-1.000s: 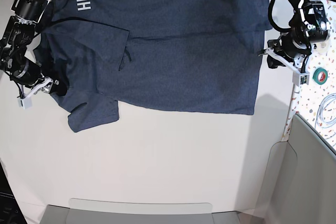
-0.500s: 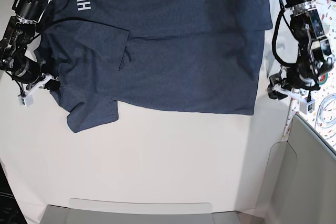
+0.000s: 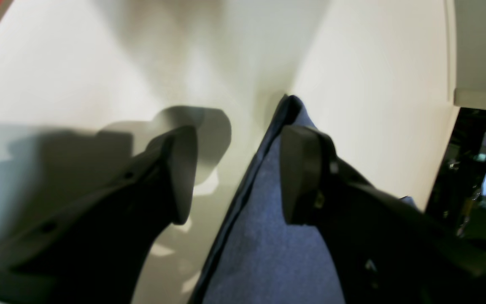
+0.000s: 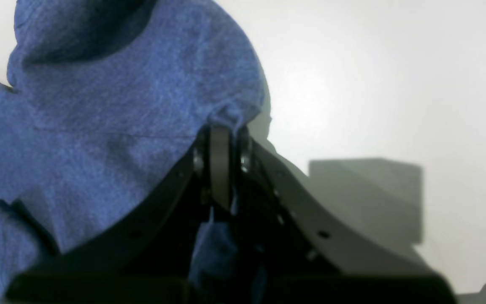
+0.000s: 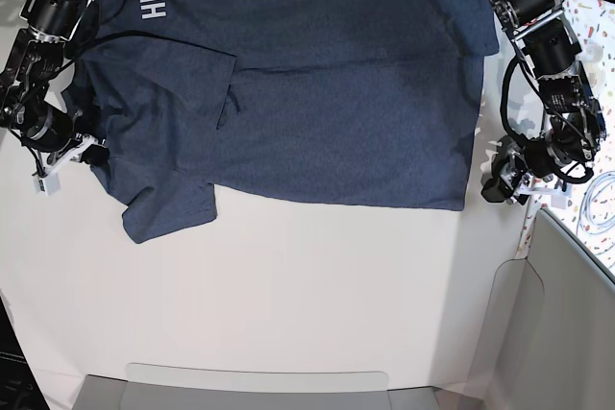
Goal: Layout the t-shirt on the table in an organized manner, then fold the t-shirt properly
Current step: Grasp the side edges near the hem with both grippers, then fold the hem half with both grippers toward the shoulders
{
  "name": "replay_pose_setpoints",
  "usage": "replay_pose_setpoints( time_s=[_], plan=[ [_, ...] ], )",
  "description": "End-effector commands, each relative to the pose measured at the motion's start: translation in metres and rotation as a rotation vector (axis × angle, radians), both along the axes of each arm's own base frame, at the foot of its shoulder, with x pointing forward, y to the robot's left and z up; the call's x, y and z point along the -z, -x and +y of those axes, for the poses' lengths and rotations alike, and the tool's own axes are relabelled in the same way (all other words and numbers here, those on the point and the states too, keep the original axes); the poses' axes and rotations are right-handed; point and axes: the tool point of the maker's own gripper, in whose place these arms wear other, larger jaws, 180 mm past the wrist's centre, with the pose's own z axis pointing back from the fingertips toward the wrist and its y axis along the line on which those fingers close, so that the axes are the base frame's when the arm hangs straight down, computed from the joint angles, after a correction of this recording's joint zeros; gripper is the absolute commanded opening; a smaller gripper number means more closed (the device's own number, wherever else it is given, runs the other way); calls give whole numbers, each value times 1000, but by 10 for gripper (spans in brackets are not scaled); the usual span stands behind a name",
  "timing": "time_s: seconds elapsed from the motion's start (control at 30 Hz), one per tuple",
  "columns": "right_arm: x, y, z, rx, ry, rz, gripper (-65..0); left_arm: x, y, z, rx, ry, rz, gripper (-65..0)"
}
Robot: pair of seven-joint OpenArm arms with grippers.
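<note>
Base view, t-shirt: the dark navy t-shirt [image 5: 317, 93] lies spread across the far half of the white table [image 5: 288, 295], white letters "HU" at its far left corner, one sleeve folded over the body, the other sleeve sticking out toward the near left
Base view, right gripper: the right gripper [image 5: 75, 153] sits at the shirt's left edge, beside the lower sleeve, touching the cloth
Base view, left gripper: the left gripper [image 5: 497, 180] is just off the shirt's right hem, near its lower corner, over bare table
Left wrist view: the two black fingers [image 3: 182, 169] stand wide apart; one is over the table, the other over the blue cloth, with the hem edge running between them; nothing is clamped
Right wrist view: the fingers [image 4: 220, 162] are pressed together, pinching a bunched fold of blue fabric that rises above the tips
</note>
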Motion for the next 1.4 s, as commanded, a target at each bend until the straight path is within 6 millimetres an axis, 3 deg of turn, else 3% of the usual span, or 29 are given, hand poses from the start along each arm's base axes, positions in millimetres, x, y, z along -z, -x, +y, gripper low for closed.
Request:
replay_pose_setpoints(
  time_s=[0.0, 0.4, 0.63, 0.77, 0.93, 1.1, 1.2, 1.37],
  plan=[
    [-4, 0, -7, -11, 35, 10, -650, -10, -10, 0, 22, -32, -28, -340],
    [-4, 0, -6, -15, 35, 10, -650, 24, -11, -52, 176, -117, 23, -341],
    [-4, 0, -6, -15, 35, 10, -650, 27, -11, -61, 188, -107, 25, -347],
    [-4, 0, -6, -15, 35, 10, -650, 27, -11, -66, 192, -99, 23, -430],
    [-4, 0, -6, -15, 35, 10, -650, 26, -12, -62, 179, -97, 19, -647],
    [-12, -5, -6, -19, 46, -16, -650, 24, -13, -62, 183, -96, 18, -650],
    [-31, -14, -6, -33, 82, -70, -650, 22, -14, -63, 187, -95, 15, -650],
    [-58, -22, -6, -50, 138, -144, -650, -9, -23, -56, 222, -159, -65, -650]
  ],
)
